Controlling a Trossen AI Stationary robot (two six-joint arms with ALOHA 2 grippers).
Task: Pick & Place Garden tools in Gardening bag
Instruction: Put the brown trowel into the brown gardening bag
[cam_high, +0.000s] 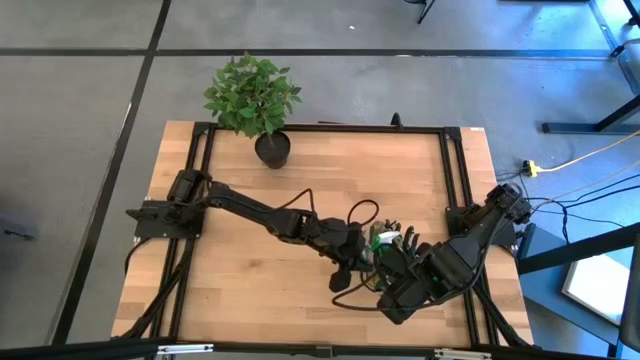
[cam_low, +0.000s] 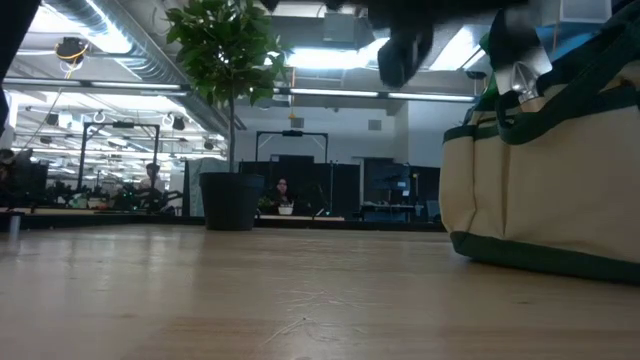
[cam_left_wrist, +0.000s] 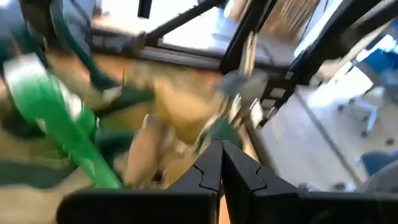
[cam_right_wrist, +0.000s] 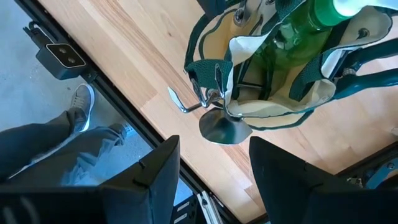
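The gardening bag (cam_right_wrist: 267, 115) stands on the wooden table at centre right, also seen in the low view (cam_low: 545, 180). A green spray bottle (cam_right_wrist: 292, 37) stands inside it. A metal trowel blade (cam_right_wrist: 224, 127) and a bent metal prong (cam_right_wrist: 181, 102) stick out of its side pockets. My left gripper (cam_left_wrist: 221, 169) is shut with nothing between its fingers, slanting down at the bag's open top beside the green spray bottle (cam_left_wrist: 56, 118). My right gripper (cam_right_wrist: 214, 180) hangs open above the bag's near side, pointing down.
A leafy plant in a black pot (cam_high: 271, 148) stands at the table's far edge, left of centre. A person's legs and shoe (cam_right_wrist: 78, 106) show on the floor beside the table edge. Bare wood (cam_high: 250, 290) lies left of the bag.
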